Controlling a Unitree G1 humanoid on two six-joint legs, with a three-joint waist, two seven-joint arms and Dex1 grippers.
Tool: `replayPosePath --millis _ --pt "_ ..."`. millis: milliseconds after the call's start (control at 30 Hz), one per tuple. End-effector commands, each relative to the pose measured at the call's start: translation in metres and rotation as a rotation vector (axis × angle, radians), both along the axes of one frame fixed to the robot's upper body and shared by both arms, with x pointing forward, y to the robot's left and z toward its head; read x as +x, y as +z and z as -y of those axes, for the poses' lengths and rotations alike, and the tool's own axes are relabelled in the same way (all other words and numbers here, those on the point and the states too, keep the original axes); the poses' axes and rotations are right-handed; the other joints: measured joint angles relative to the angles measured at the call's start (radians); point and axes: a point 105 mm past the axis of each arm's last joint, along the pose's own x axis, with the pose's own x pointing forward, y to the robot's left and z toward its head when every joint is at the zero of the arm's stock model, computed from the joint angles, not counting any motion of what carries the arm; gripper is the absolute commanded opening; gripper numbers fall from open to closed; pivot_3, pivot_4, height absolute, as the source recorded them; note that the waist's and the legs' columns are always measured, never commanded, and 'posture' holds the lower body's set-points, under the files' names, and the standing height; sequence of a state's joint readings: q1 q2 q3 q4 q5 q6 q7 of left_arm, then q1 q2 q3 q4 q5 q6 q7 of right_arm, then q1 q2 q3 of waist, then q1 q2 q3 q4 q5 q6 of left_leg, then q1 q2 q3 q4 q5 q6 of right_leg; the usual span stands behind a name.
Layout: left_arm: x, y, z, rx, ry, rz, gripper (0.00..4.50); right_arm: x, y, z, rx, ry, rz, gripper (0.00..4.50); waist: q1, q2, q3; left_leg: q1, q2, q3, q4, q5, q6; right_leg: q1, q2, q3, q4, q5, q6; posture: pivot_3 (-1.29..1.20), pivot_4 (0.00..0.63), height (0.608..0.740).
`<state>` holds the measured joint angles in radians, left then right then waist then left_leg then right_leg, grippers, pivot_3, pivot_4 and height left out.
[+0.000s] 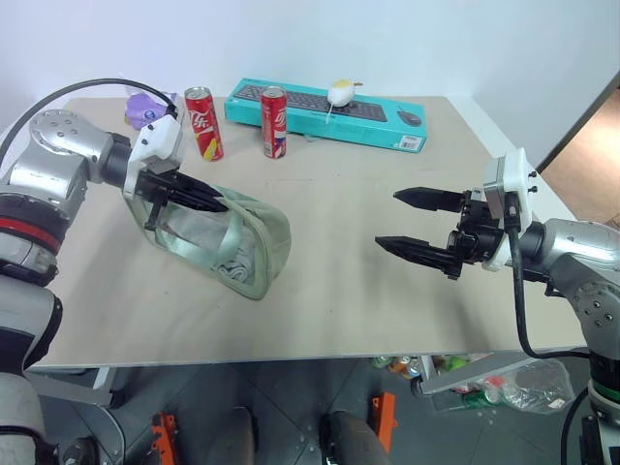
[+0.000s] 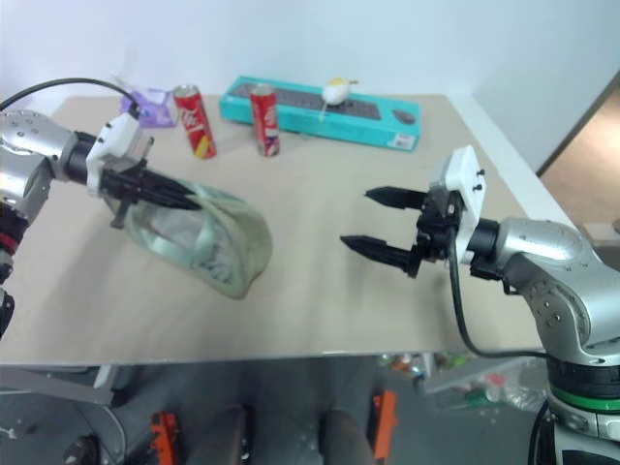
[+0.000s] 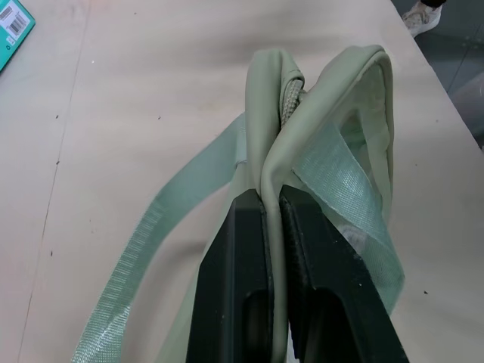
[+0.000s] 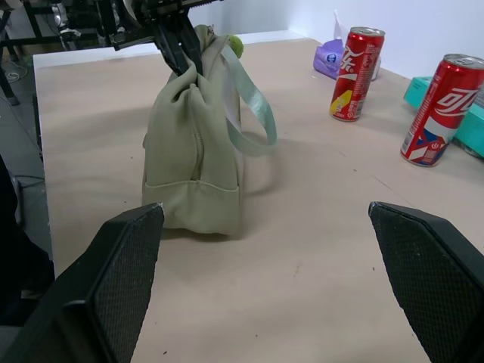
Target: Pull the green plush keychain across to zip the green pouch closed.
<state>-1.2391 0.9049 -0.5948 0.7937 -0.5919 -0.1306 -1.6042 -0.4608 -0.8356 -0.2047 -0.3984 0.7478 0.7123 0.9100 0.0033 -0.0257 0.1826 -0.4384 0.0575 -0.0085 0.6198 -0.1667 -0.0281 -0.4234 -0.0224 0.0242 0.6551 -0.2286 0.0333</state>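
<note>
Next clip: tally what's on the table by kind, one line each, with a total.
Red soda cans: 2
Green pouch: 1
Green plush keychain: 1
Teal keyboard box: 1
White toy on the box: 1
Purple pack behind the cans: 1
Total: 7
</note>
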Motion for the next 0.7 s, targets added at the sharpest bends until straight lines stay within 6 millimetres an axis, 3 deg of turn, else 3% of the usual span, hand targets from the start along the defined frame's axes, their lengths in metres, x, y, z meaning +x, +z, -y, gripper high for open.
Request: replayPosePath --millis 33,267,700 --pt "-0.001 0.030 0.016 -0.059 -0.049 0.079 0.06 -0.002 0.012 -0.002 -0.011 0.009 0.065 4.50 0.002 0.000 0.000 0.000 0.000 0.000 0.000 0.000 0.000 0.000 0.000 0.000 0.000 0.000 0.000 0.00 0.150 0.740" --pt "-0.006 0.039 0.052 -0.077 -0.120 0.089 0.06 0.000 0.012 -0.004 -0.008 0.008 0.075 4.50 0.000 0.000 0.000 -0.001 0.000 0.000 0.001 0.000 0.000 0.000 0.000 0.000 0.000 0.000 0.001 0.00 0.150 0.740" --pt "0.012 0.025 0.105 0.056 0.075 0.140 0.06 0.003 0.011 -0.003 0.005 -0.019 0.095 4.50 -0.001 0.000 0.000 0.000 0.000 0.000 0.003 -0.001 0.001 0.000 0.001 0.002 0.003 0.000 0.001 0.00 0.150 0.740"
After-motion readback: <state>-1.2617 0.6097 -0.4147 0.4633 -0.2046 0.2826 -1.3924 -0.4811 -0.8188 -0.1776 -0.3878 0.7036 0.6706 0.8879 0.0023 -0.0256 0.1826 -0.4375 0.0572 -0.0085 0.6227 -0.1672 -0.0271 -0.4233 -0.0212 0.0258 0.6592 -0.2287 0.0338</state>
